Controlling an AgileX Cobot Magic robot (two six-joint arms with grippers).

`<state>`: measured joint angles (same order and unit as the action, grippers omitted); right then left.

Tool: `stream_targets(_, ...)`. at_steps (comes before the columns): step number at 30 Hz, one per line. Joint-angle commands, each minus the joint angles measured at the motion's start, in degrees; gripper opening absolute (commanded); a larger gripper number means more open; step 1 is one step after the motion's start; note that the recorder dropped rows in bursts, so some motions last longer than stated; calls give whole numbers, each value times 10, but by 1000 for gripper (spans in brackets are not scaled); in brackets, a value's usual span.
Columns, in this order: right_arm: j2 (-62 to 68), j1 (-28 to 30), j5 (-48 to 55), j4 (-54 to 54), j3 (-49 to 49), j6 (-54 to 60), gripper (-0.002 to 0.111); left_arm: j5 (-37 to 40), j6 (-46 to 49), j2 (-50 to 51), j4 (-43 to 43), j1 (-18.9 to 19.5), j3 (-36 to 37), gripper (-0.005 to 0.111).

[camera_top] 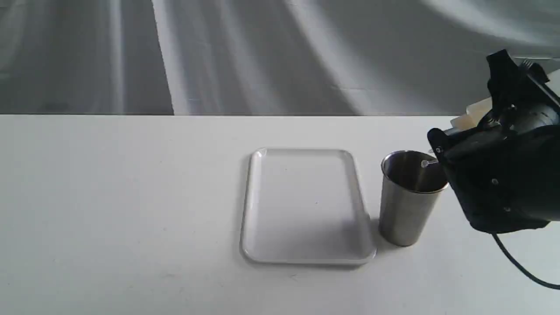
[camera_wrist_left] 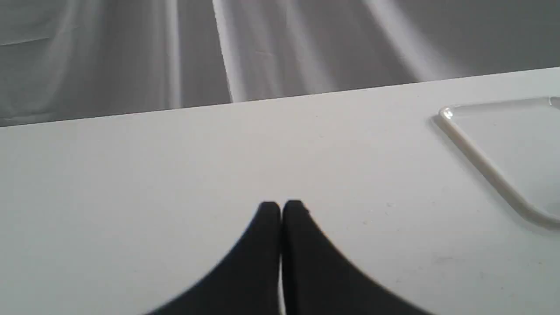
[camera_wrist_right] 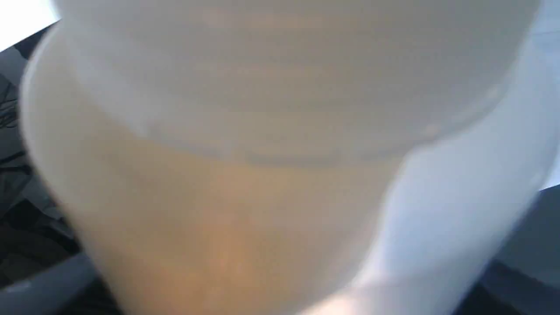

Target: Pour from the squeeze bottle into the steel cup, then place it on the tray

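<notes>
Squeeze bottle (camera_wrist_right: 245, 197) tipped near-horizontal — nozzle over steel cup (camera_top: 407, 210), right claw (camera_top: 457, 133) clamped on it, left claw (camera_wrist_left: 281, 208) together.

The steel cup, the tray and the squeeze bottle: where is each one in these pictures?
steel cup (camera_top: 404, 210), exterior view, on its brushed outer wall.
tray (camera_top: 302, 201), exterior view, on its bare white floor.
squeeze bottle (camera_wrist_right: 227, 227), right wrist view, on its body where amber liquid shows.

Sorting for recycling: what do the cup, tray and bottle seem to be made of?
The cup looks like brushed steel: grey, streaked sheen. The tray is likely glossy white plastic, highlights along its rim. The bottle seems translucent plastic; amber liquid shows through.
</notes>
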<state>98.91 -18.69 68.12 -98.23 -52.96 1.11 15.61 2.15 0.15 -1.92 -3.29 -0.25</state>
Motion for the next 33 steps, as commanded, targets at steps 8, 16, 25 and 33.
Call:
stream_targets(8,-8,-1,18,-17,-5,24,16,-4,-2,-1,0,-3,3,0)
stream_targets(16,-8,-1,18,-17,-5,28,16,-4,-3,-1,0,-3,3,0)
stream_targets(25,-8,-1,18,-17,-5,-25,16,-4,-3,-1,0,-3,3,0)
stream_targets(33,-8,-1,18,-17,-5,-93,16,-4,-1,-1,0,-3,3,0)
